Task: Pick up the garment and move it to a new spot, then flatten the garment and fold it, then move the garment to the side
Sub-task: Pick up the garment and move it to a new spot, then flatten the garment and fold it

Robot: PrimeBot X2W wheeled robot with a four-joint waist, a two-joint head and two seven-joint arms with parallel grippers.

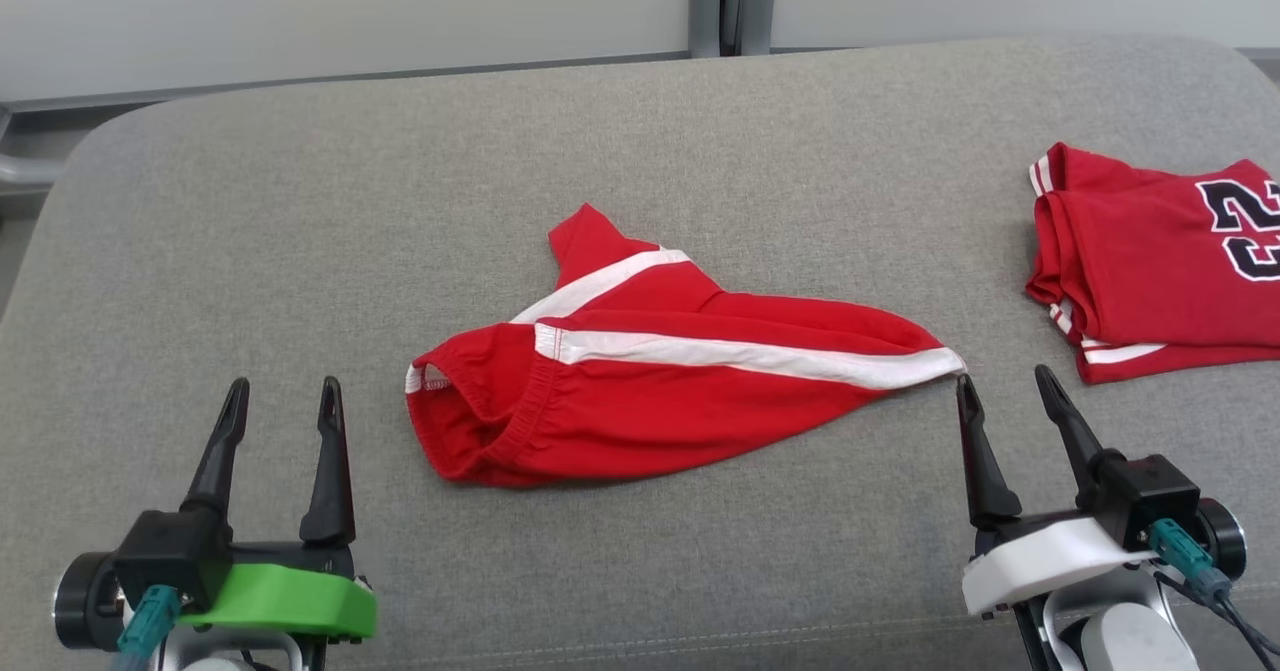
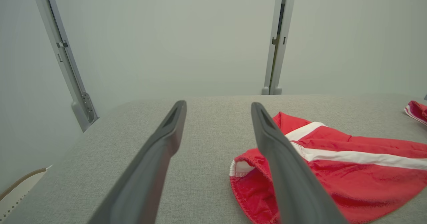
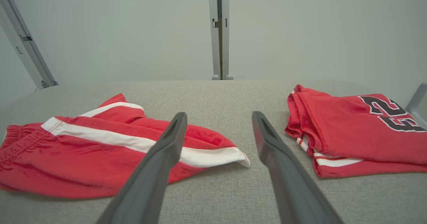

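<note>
left wrist view shows the inside of the shorts [image 2: 350, 174].

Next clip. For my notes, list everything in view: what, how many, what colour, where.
shorts: 1, red with white stripes, crumpled mid-surface
jersey: 1, red with a black number, folded, at the right
padded surface: 1, grey fabric, under both garments
wall: 1, pale grey, behind the surface
posts: 2, grey, against the wall, middle and far left
left gripper: 1, dark fingers, green mount, open, lower left
right gripper: 1, dark fingers, white mount, open, lower right, beside the shorts' tip
</note>
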